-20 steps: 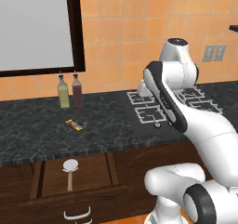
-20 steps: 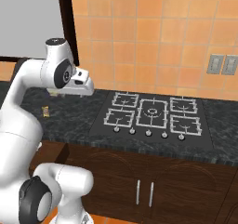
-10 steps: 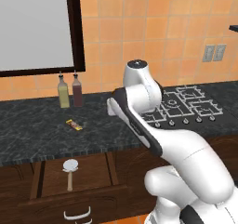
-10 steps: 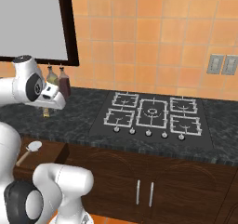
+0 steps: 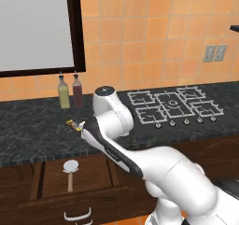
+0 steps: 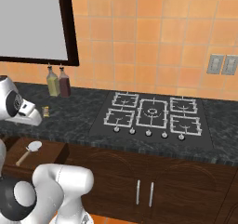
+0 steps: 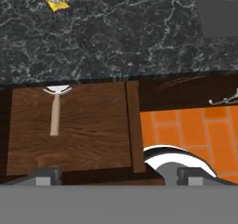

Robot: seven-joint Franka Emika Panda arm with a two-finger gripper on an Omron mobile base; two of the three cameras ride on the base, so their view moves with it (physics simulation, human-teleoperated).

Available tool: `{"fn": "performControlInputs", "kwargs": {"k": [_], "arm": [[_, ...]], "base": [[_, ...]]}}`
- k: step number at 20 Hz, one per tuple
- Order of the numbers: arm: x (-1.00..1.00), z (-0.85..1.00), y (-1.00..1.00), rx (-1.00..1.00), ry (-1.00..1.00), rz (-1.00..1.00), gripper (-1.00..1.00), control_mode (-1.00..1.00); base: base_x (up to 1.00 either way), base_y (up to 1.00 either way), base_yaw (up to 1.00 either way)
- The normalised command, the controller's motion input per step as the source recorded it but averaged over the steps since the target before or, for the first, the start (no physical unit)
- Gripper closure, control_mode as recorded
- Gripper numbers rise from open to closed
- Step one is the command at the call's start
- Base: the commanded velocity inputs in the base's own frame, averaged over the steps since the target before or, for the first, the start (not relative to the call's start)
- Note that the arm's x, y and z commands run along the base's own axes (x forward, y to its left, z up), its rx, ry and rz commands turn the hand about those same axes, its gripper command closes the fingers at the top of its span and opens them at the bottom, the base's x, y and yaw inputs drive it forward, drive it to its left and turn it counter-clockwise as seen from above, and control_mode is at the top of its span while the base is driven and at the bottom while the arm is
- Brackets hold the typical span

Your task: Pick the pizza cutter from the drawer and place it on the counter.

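The pizza cutter [image 5: 70, 171] lies in the open drawer [image 5: 95, 172], disc toward the counter, tan handle toward the drawer front. From the right base view the pizza cutter [image 6: 29, 150] rests on the drawer [image 6: 50, 151] floor. In the hand view the pizza cutter [image 7: 55, 112] has its disc partly hidden under the counter [image 7: 121, 37] edge. My gripper [image 7: 121, 177] is open, high above the drawer's right part, holding nothing. The cutter sits up and left of the fingertips [image 7: 46, 175].
A yellow-brown wrapped bar [image 5: 71, 123] lies on the counter [image 5: 32, 135] behind the drawer. Two bottles [image 5: 70, 91] stand by the wall. The silver-grated stove [image 5: 173, 105] is to the right. The drawer's curved silver handle [image 5: 77, 215] juts toward me. Orange floor [image 7: 186, 130] shows beside the drawer.
The arm has swung left from over the stove to above the counter edge and drawer, with the hand now pointing down. The cutter and drawer have not moved.
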Motion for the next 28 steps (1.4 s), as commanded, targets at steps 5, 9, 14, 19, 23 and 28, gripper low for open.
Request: {"fn": "performControlInputs", "kwargs": {"k": [5, 9, 14, 19, 23, 28], "arm": [[-0.06, -0.49, 0.57, 0.0, 0.06, 0.01, -1.0, -1.0], [-0.03, -0.86, 0.34, 0.0, 0.06, 0.06, -1.0, -1.0], [-0.13, -0.97, 0.35, 0.01, 0.09, 0.12, -1.0, -1.0], [-0.02, -0.88, 0.27, 0.03, 0.0, 0.12, -1.0, -1.0], [0.1, -0.45, 0.1, 0.0, 0.0, 0.02, -1.0, -1.0], [0.07, -0.53, 0.16, 0.0, 0.02, 0.0, -1.0, -1.0]], "base": [[0.0, 0.0, 0.0], [0.0, 0.0, 0.0], [0.0, 0.0, 0.0], [0.0, 0.0, 0.0], [0.0, 0.0, 0.0], [0.0, 0.0, 0.0]]}}
